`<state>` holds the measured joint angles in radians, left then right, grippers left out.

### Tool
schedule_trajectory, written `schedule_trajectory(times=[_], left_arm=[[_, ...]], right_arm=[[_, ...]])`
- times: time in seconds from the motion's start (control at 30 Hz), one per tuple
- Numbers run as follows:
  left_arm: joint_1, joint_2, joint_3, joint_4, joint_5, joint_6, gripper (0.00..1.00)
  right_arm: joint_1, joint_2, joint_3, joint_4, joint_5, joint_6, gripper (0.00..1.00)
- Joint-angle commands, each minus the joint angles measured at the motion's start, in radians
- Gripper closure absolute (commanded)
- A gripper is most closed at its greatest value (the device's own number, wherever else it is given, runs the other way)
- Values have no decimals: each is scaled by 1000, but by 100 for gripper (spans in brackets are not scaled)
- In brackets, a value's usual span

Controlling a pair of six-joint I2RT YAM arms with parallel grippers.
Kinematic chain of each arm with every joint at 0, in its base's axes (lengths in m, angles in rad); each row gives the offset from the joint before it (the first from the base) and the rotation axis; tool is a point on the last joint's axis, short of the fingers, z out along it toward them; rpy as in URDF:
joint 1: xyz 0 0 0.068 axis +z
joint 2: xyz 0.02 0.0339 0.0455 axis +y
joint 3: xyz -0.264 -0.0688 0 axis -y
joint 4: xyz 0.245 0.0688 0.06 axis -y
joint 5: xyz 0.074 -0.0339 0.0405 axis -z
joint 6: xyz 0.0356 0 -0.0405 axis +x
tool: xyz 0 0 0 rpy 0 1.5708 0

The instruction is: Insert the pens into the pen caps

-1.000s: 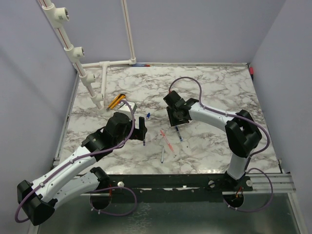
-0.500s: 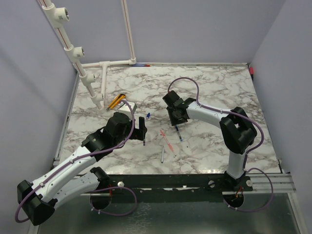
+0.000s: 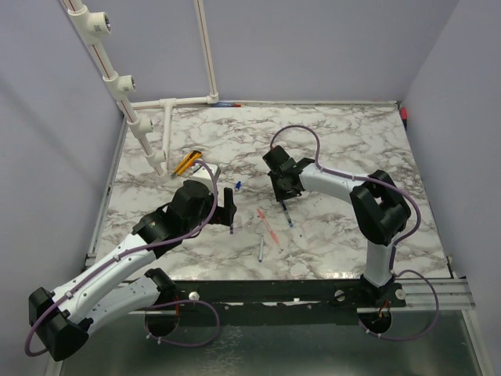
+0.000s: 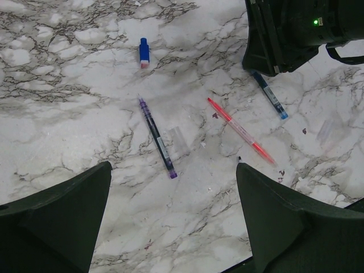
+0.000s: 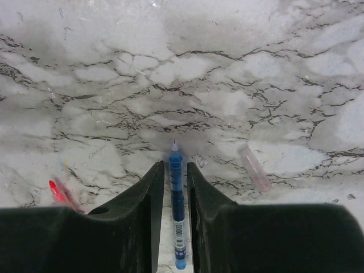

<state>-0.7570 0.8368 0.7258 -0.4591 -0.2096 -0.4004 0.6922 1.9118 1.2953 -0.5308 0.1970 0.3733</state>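
My right gripper [image 5: 175, 168] is down at the table with its jaws narrowly apart, straddling a blue pen [image 5: 177, 205] that lies between them with a thin gap on each side. In the top view the right gripper [image 3: 283, 194] is at mid-table over that pen [image 3: 289, 217]. A red pen [image 4: 240, 129], a dark blue pen [image 4: 157, 136] and a small blue cap [image 4: 144, 52] lie below my open, empty left gripper [image 4: 173, 166]. A pinkish clear cap [image 5: 255, 169] lies right of the right fingers. A whitish pen [image 3: 261, 249] lies nearer the front.
A yellow-and-black flat tool [image 3: 186, 163] lies at the back left beside a white pipe frame [image 3: 149, 133]. A clear sleeve [image 4: 177, 139] lies beside the dark blue pen. The table's front edge [image 3: 313, 276] is close in front of the whitish pen.
My right gripper has shifted slightly left and settled over the blue pen. The left arm has barely moved, and the pens lie where they were.
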Motion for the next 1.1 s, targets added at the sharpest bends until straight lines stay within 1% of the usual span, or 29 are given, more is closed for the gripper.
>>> schedule_trajectory(times=[0.0,0.17,0.33,0.37,0.47,0.5,0.67,0.83,0.9,1.07], left_arm=[[-5,6,11,-13,-16,1,9],[-4,7,11,-13,-16,1,9],[-5,10,11,-14,-16,1,9],[-5,10,11,-13,-16,1,9],[-4,13,11,-13,-17,1,9],[-5,13,12,-13,-17,1,9],[-5,24,15,-13,-7,-1,9],[-4,41,21,-7,24,0,9],[-4,45,24,-2,48,4,8],[-4,38,27,27,137,5,7]], right_arm=[[-1,27,-30,22,-17,1,74],[-1,33,-51,31,-3,0,75],[-1,42,-58,30,1,-7,83],[-1,43,-59,25,9,-11,85],[-1,34,-57,5,43,-28,97],[0,28,-59,4,49,-32,99],[-1,-5,-48,-17,56,-28,99],[1,-109,-48,-32,19,-10,99],[1,-156,-56,-37,-9,-6,99],[1,-290,-108,-22,-94,13,99]])
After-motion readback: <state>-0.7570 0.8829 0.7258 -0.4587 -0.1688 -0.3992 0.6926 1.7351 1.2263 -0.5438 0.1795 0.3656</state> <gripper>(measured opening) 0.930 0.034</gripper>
